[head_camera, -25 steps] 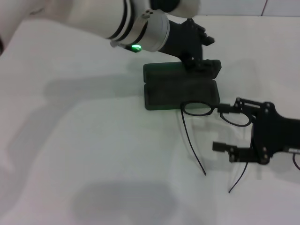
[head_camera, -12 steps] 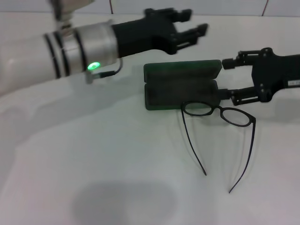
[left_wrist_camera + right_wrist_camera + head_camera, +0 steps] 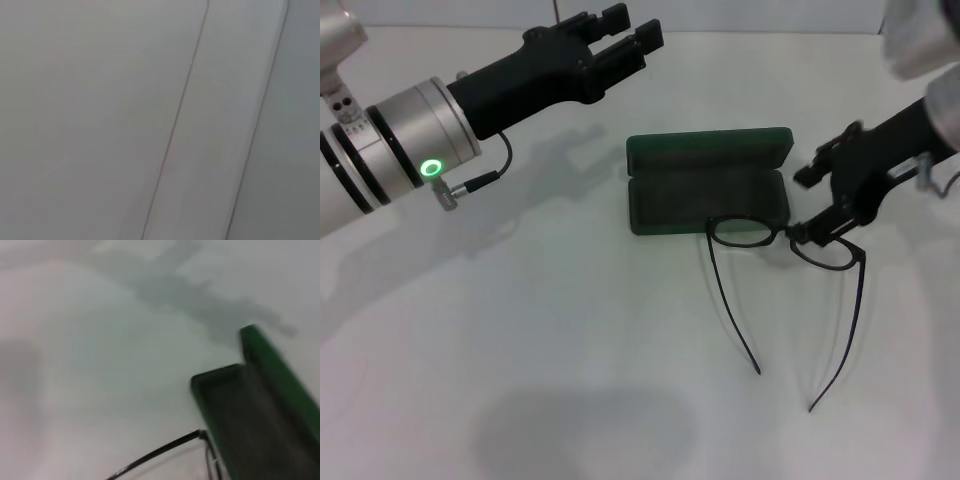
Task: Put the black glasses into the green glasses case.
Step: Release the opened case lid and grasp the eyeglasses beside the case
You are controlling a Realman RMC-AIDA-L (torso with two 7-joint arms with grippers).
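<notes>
A: Black wire frames, unfolded: the black glasses (image 3: 785, 243) are lying on the white tabletop (image 3: 570, 340), one lens touching or just overlapping the near edge of the green glasses case (image 3: 708, 192), the other lens off to the robot's right, and both temples are trailing toward the robot.

B: And the case is sitting open, lid leaning back, dark lining showing. The right wrist view is catching its corner (image 3: 260, 405) with one temple (image 3: 160, 452) running beside it.

A: The right tool (image 3: 818, 200) is reaching in from the right edge, its fingers spread apart and gripping nothing. The lower fingertip is hanging right at the bridge, or just above it; contact is not certain from this angle.

B: So the step looks like a grasp being lined up. It would do best closing on the bridge or the rim beside it, since the temples are too thin and springy to hold well.

A: Agreed. And with the temples open, the frames are spanning more than the tray is deep, so they may need turning lengthwise or folding before they settle in.

B: The right forearm is sloping down from the upper right, wrist bent toward the case.

A: The left tool (image 3: 620, 35) is staying out of it, raised beyond the case to the left, fingers parted and empty, arm stretching in from the left edge. Its wrist camera is showing only pale surface.
</notes>
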